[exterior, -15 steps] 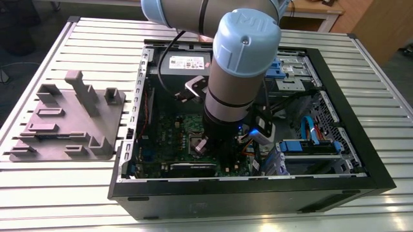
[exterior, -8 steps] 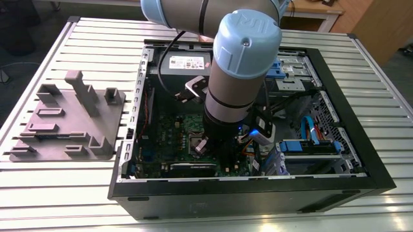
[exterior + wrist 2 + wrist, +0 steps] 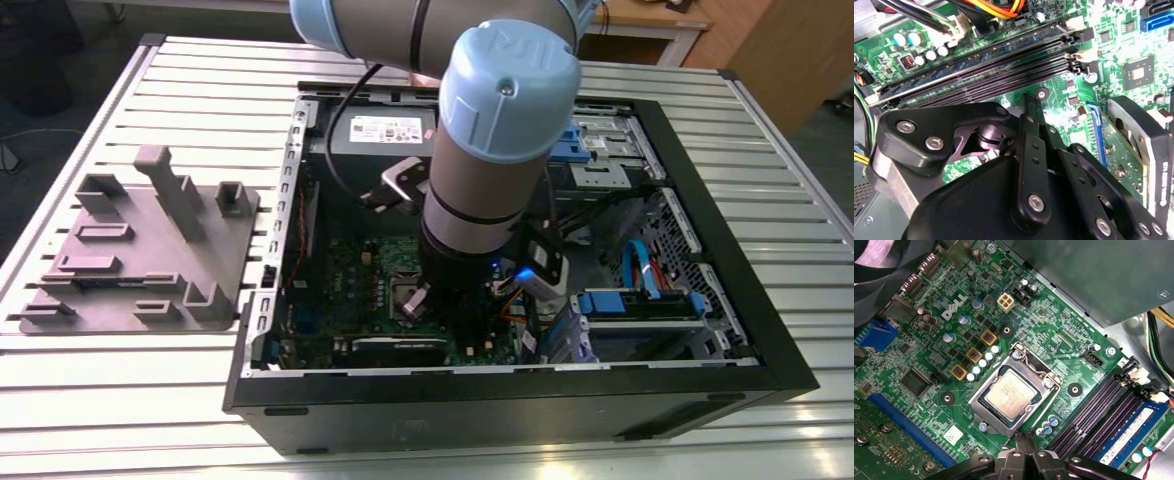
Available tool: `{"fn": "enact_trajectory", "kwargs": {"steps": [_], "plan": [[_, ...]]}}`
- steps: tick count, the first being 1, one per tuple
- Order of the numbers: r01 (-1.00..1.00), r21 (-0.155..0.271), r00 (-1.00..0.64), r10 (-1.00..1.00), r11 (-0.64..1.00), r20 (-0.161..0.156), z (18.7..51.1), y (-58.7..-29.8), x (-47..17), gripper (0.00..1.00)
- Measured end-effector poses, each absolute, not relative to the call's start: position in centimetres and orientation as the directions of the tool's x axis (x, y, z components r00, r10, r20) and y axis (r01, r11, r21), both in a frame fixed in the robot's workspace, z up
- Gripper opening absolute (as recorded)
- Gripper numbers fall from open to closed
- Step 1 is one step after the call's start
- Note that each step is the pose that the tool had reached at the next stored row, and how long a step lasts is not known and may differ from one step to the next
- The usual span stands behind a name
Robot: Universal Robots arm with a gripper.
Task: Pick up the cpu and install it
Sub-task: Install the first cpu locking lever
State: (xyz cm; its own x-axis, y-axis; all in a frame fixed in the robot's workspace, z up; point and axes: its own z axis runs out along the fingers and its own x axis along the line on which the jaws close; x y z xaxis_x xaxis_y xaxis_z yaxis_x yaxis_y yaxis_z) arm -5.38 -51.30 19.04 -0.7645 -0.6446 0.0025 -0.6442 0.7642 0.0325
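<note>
Metal socket frame (image 3: 995,422) around cpu (image 3: 1009,392)

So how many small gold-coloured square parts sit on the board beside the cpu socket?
3 gold squares in a diagonal row beside the cpu: one nearest the white connector, one in the middle, one farthest from it. None looks hidden.

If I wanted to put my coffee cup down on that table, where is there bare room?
Bare slats of the table lie beyond the grey tray, on its near side, and along the exterior view's right of the computer case. Inside the case is crowded: arm, circuit board, cables.
</note>
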Motion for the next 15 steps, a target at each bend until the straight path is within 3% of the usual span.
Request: {"fn": "enact_trajectory", "kwargs": {"steps": [15], "plan": [[-0.611,0.027,-0.791,-0.611,0.791,0.007,19.78,-51.35,-5.49,0.1]]}}
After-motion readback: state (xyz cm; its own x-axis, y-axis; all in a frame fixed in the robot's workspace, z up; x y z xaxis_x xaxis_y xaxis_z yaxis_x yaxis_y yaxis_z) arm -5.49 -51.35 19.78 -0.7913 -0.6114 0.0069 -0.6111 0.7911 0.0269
